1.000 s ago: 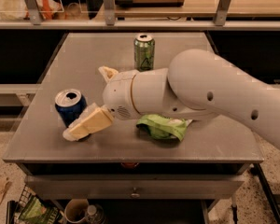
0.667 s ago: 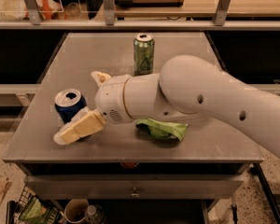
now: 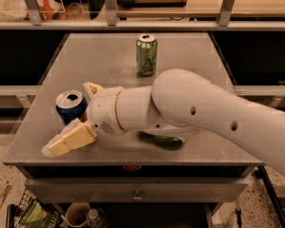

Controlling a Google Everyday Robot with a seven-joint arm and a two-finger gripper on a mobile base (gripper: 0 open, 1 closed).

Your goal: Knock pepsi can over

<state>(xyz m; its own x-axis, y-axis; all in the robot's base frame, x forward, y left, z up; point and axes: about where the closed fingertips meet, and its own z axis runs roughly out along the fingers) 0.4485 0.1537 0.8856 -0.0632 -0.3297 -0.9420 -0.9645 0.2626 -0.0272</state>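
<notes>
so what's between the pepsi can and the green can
In the camera view, the gripper straddles the pepsi can at front left, so one of its fingers sits in that gap; the rest, to the green can, is bare table.

A grey metal table with a drawer stands on a speckled floor. Behind it is a wooden shelf with metal posts.
</notes>
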